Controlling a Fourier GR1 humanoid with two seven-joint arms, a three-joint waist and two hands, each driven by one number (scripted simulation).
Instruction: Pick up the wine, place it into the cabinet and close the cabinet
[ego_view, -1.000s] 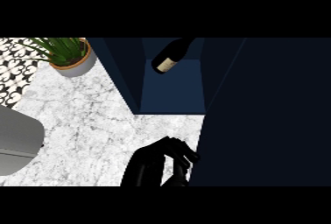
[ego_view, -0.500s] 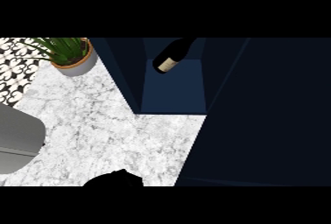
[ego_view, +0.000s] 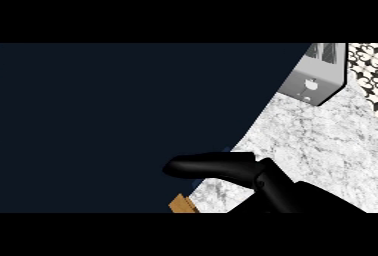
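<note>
the right hand (ego_view: 251, 175), fingers straight and together, rests against the dark navy cabinet (ego_view: 125, 125) above the marble counter (ego_view: 317, 145), so the closing push looks underway; the wine is out of view, presumably inside, and the left hand unseen.

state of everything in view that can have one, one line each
cabinet: dark blue panel fills most of the view; interior hidden, so open or shut cannot be told
hand: black, at the cabinet's edge over the marble counter; which hand cannot be told
wine: not in view
toaster: upright at the counter's far right, nothing seen in its slots
</note>
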